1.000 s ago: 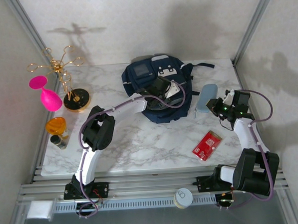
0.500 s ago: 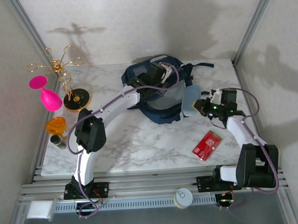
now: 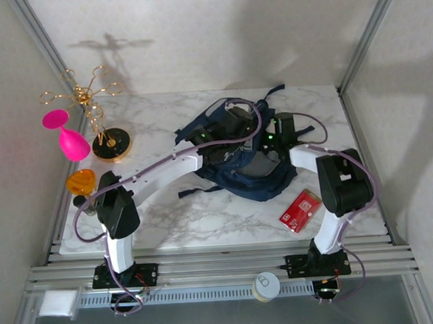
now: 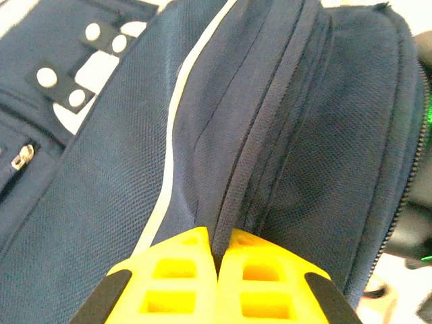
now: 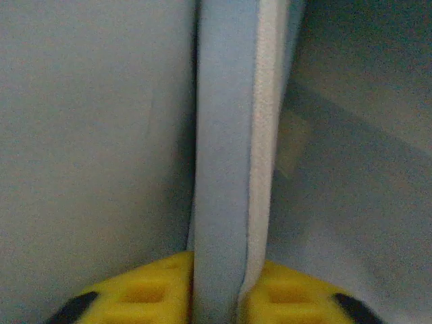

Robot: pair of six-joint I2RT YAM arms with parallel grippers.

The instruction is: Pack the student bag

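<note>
pinching the student bag (image 4: 121,169) between left fingers (image 4: 169,280)

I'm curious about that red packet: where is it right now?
In the top view the red packet lies on the marble table, front right, between the student bag and the right arm.

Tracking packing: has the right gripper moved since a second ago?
Yes: the right gripper, a light-blue flat case between its fingers, swung left, from beyond the flat red packet's right end to the navy-blue fabric backpack.
</note>
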